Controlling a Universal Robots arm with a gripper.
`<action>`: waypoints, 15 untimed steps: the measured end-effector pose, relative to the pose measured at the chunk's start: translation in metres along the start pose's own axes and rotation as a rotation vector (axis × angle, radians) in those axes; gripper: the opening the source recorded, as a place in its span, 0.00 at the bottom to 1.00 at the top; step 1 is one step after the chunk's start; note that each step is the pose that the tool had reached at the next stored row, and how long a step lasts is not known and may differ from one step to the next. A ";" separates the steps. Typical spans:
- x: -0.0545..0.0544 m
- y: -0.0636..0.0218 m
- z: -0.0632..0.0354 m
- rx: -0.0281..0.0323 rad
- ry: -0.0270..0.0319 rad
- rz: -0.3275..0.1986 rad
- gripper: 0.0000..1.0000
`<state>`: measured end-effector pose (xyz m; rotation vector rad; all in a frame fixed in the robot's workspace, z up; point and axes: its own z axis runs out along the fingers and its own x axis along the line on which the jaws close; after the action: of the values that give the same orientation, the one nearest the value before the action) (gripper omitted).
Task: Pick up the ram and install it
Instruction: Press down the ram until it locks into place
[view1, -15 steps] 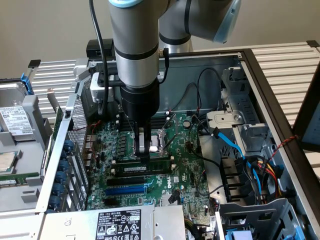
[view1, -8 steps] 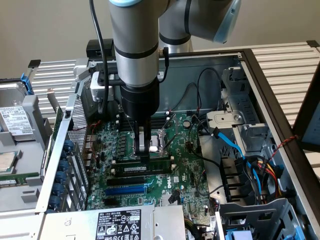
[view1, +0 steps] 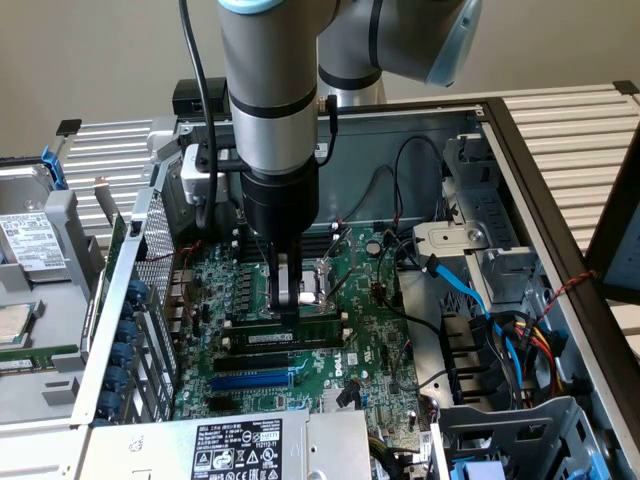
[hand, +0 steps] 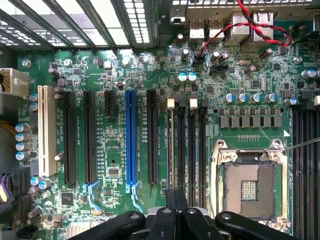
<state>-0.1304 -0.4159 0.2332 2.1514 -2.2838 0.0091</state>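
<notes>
Hanging straight down into the open computer case (view1: 520, 180), the arm (view1: 268, 100) holds its grey wrist column vertical, with the black wrist housing just above the motherboard (view1: 370, 330). A black cable (view1: 196, 110) runs down the arm's side, on the exterior view's left. The pincer (view1: 288, 318) points at the board, its two fingers clenched together with no gap between the tips, and nothing is pinched between them.

The ram (view1: 290, 338) lies directly beneath the fingertips, a long thin green stick with a white label, lying lengthwise along one of the memory slots. The fingertips stand at about the middle of its length and seem to touch its upper edge; whether they press on it cannot be told from the exterior view. Just beyond the pincer, toward the back of the case, sits the silver processor socket (view1: 318, 283). In front of the pincer, past the ram, runs a black slot, and past that the blue expansion slot (view1: 250, 380).

In the wrist view the closed fingers (hand: 176, 202) meet in a narrow black wedge over the black memory slots (hand: 186, 145). The blue expansion slot (hand: 131, 137) lies well to one side of them and the open processor socket (hand: 248, 187) just to the other side. Red and black wires (hand: 252, 27) loop by the rear ports, far ahead of the fingertips.
</notes>
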 end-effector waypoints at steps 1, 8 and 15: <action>0.000 0.0000 0.0000 -0.0001 0.0001 0.000 0.11; 0.000 0.0000 0.0000 -0.0001 0.0000 0.000 0.11; 0.000 0.0000 0.0006 0.0000 -0.0046 0.000 0.11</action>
<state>-0.1304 -0.4160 0.2326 2.1537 -2.2862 0.0042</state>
